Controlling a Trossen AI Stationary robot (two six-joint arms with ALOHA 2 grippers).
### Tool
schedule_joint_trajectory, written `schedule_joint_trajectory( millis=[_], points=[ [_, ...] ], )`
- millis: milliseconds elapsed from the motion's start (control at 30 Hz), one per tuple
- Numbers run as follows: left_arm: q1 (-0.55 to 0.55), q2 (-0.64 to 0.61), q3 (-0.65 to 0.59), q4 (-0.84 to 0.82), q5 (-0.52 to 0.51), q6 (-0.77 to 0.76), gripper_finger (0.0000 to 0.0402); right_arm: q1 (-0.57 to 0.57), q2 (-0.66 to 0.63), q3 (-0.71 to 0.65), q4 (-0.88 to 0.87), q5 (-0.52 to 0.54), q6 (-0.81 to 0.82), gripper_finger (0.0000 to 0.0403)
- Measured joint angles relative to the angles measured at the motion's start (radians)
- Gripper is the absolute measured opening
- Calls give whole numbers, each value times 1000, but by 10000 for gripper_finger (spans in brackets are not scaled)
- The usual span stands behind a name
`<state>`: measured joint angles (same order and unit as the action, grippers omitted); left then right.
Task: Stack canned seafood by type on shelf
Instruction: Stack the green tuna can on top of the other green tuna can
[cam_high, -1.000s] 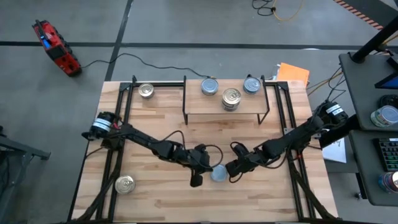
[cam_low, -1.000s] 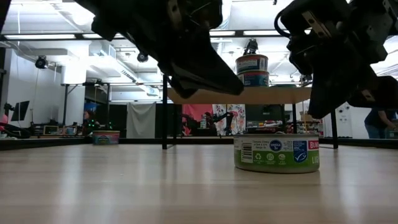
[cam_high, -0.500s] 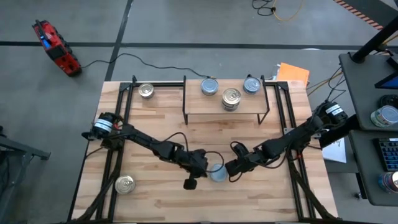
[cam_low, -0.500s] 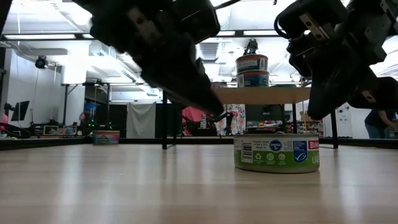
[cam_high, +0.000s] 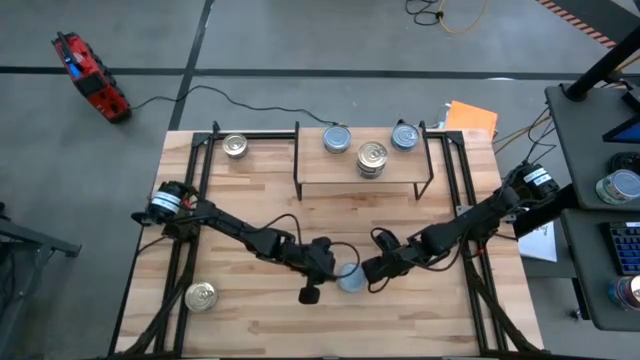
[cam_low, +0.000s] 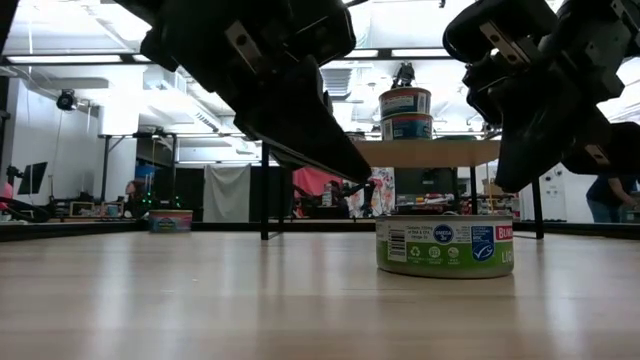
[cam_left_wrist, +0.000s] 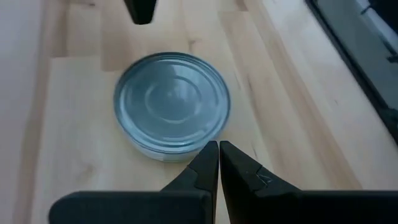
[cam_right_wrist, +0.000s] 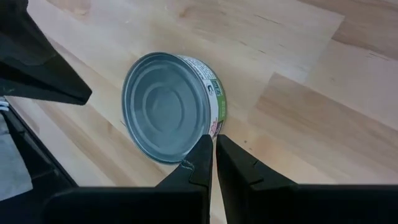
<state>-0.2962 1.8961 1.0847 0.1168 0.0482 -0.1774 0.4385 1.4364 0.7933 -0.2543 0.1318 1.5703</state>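
Your left gripper (cam_high: 318, 272) has barely moved since a second ago: it still sits just beside the pale blue tin (cam_high: 351, 278), on its left. The tin itself hasn't budged; it's flat on the table (cam_high: 250, 320), mid-front, well apart from the shelf (cam_high: 400, 172). The right gripper (cam_high: 376, 275) hasn't moved off the tin's other side. Both wrist views show the fingers pressed together, tips right at the tin's rim with nothing held, so neither gripper has it yet. I'd guess you're nudging or lining it up, and you'll have to spread one gripper before any pick happens. On the shelf there's one blue-top tin (cam_high: 338, 139) and a silver stack (cam_high: 372, 158); another blue one (cam_high: 404, 135) sits by its right end.
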Motion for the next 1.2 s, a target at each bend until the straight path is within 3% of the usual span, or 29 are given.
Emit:
schedule_joint_trajectory(
  millis=[200,500,800,1200],
  points=[
    [0,0,6,23,-32,26,0,2,8,0,5,2,-43,31],
    [3,1,54,-76,-31,204,0,2,52,-1,10,23,2,132],
    [2,33,63,-24,-35,128,0,2,60,-1,21,1,28,211],
    [2,93,66,14,-31,81,0,2,60,-1,60,59,35,263]
  ],
)
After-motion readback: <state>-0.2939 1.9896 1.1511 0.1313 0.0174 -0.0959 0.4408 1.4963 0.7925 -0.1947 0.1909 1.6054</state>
